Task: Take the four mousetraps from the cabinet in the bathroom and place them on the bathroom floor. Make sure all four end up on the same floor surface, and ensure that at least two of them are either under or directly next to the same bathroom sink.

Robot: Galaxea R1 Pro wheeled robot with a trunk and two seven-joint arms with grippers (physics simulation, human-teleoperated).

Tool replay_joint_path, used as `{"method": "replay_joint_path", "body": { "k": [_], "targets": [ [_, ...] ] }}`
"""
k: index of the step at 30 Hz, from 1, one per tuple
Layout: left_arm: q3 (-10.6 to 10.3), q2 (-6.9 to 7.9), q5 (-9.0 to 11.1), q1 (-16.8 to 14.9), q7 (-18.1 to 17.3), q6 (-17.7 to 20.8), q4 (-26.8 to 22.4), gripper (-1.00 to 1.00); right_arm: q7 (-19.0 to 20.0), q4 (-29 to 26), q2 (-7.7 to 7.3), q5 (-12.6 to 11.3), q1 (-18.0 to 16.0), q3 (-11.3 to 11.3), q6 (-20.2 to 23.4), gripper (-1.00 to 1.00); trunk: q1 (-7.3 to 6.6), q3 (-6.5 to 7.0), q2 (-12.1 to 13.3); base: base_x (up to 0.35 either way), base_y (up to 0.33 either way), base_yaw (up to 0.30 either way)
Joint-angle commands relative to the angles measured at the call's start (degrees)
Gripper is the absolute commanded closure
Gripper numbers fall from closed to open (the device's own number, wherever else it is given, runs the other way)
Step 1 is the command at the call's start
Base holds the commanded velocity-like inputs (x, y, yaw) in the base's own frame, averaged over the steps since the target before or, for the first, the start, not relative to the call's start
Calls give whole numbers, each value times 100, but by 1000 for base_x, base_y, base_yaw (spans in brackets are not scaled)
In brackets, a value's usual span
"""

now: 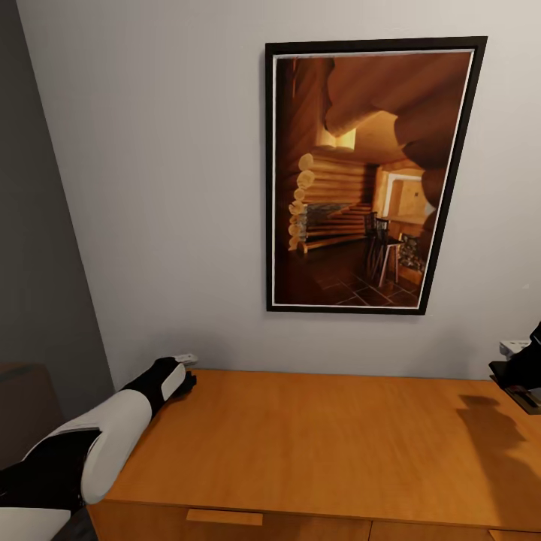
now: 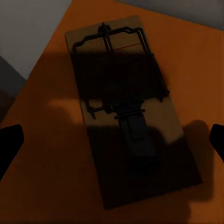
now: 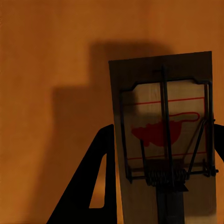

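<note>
Mousetraps are what this is about, and none has reached the floor as far as I can see from here. Biggest thing before me is the grey wall (image 1: 150, 188) with a framed picture (image 1: 368, 176) of a log interior. Below it runs the cabinet (image 1: 315, 443), its orange-brown top broad and flat, a drawer handle (image 1: 224, 517) at the front edge.

Over the top's left end reaches the left arm (image 1: 113, 436); the right gripper (image 1: 518, 372) hangs over the right end, casting a shadow on the wood.

In the left wrist view one mousetrap (image 2: 128, 112) lies flat on the cabinet top near its corner, half in shadow, with the left gripper (image 2: 112, 144) spread wide, a dark fingertip (image 2: 9, 142) on either side and neither touching it. In the right wrist view a second mousetrap (image 3: 165, 140) stands against the dark finger (image 3: 93, 186); it looks pinched there, but I cannot tell for sure.

My reading: an early stage, picking up two traps, with carrying and placing by the sink all ahead.
</note>
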Motion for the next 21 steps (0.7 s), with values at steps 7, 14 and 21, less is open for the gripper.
{"method": "replay_joint_path", "body": {
  "k": [7,14,21],
  "targets": [
    [46,-2,40,0,30,12,76,100,60,-7,-5,48,-6,17,8,100,1,-8,-6,0,0,0],
    [50,13,40,1,22,8,194,100,60,-7,18,48,-6,21,8,100,1,-8,-6,0,0,0],
    [51,14,29,-5,21,-4,193,100,60,-7,54,40,-6,19,8,100,1,-8,-6,0,0,0]
  ]
}}
